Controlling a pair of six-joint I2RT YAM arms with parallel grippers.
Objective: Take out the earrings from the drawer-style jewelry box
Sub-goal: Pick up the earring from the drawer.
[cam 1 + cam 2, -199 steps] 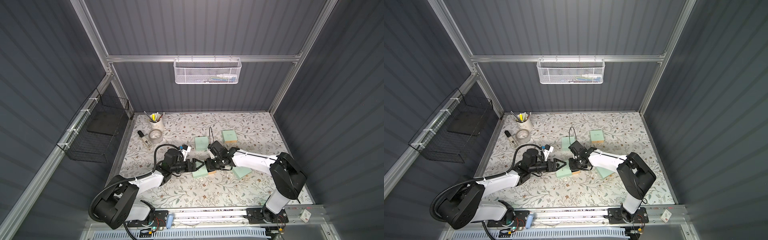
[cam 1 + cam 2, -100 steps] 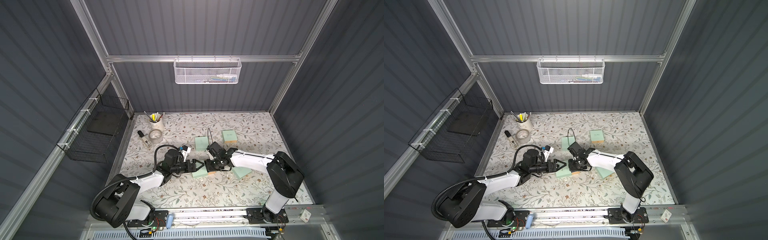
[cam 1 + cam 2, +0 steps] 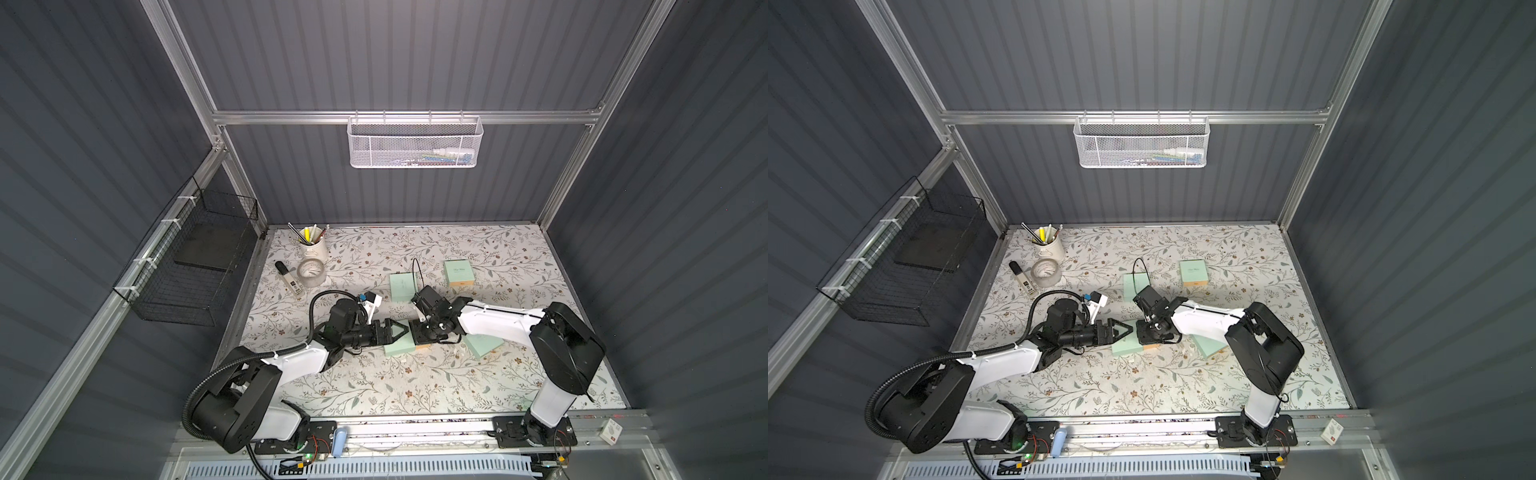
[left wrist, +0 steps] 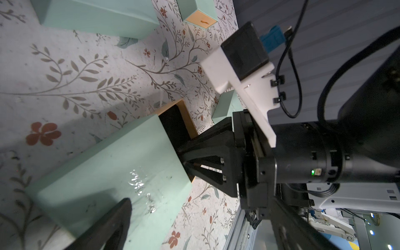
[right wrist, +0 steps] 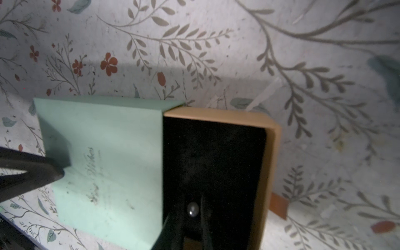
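Even overhead light in both top views keeps the bench [image 3: 415, 386] bright and the walls [image 3: 374, 62] dim, with soft shadows under the arms [image 3: 494, 328]. The right wrist view is dim and soft: the drawer [image 5: 216, 155] lining around the right tool [image 5: 190, 225] reads near-black, one earring [image 5: 192, 210] glinting between its fingers [image 5: 206, 229]. Silver lettering on the jewelry box [image 4: 104, 173] glares.

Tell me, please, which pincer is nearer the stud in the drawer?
Right. The right pincer brackets the stud in the drawer; the left pincer is at the sleeve's far end.
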